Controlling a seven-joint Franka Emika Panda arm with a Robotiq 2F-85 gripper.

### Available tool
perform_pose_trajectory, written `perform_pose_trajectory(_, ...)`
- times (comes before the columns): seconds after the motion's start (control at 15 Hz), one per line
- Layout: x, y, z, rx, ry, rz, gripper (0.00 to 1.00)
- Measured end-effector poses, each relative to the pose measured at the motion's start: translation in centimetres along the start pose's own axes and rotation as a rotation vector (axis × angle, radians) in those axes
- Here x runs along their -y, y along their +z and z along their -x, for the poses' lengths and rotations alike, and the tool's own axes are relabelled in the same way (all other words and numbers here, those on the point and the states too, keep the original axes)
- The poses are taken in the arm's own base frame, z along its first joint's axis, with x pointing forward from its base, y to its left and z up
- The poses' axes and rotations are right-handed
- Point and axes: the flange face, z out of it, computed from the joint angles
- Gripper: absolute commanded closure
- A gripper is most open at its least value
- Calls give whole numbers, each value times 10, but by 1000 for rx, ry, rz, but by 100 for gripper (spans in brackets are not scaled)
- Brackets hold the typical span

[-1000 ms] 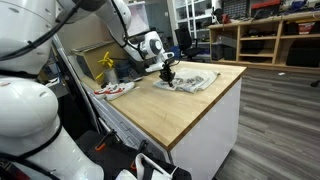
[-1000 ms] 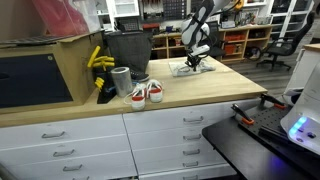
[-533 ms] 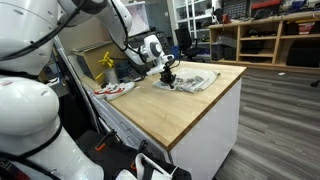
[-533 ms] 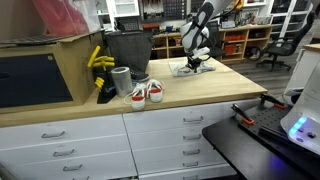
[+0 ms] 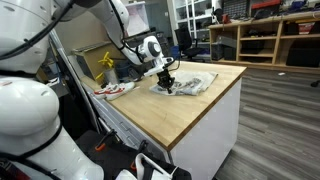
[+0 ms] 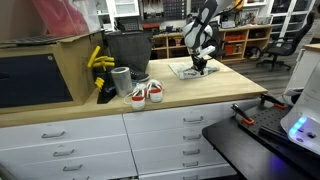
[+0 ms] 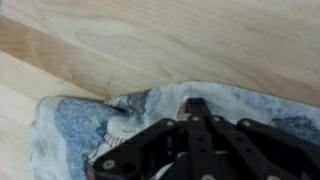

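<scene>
The worktop (image 7: 150,40) is pale wood, smooth, with a soft satin sheen and fine grain. At eight o'clock in the wrist view, the cloth (image 7: 70,130) looks like soft woven fabric, mottled blue-grey and off-white, matt and rumpled. The end effector (image 7: 197,104) is black and matt, hard plastic or metal; I cannot tell which. In an exterior view the arm (image 5: 30,120), at nine o'clock, wears glossy white plastic shells. The drawers (image 6: 170,130) have smooth white fronts with shiny metal handles (image 6: 196,121).

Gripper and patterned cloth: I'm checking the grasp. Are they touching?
Touching. The wrist view shows the gripper shut, its tips in plain view against the cloth.
</scene>
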Motion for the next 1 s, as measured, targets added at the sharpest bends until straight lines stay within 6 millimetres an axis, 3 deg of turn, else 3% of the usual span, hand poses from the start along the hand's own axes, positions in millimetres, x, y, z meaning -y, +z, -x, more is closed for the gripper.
perform_pose_trajectory(0.6, 8, 23, 82, 249, -42, 18, 100)
perform_pose_trajectory(0.67, 11, 26, 89, 276, -50, 21, 74)
perform_pose_trajectory(0.8, 17, 29, 101, 317, -61, 27, 66)
perform_pose_trajectory(1.0, 18, 28, 105, 334, -61, 30, 44)
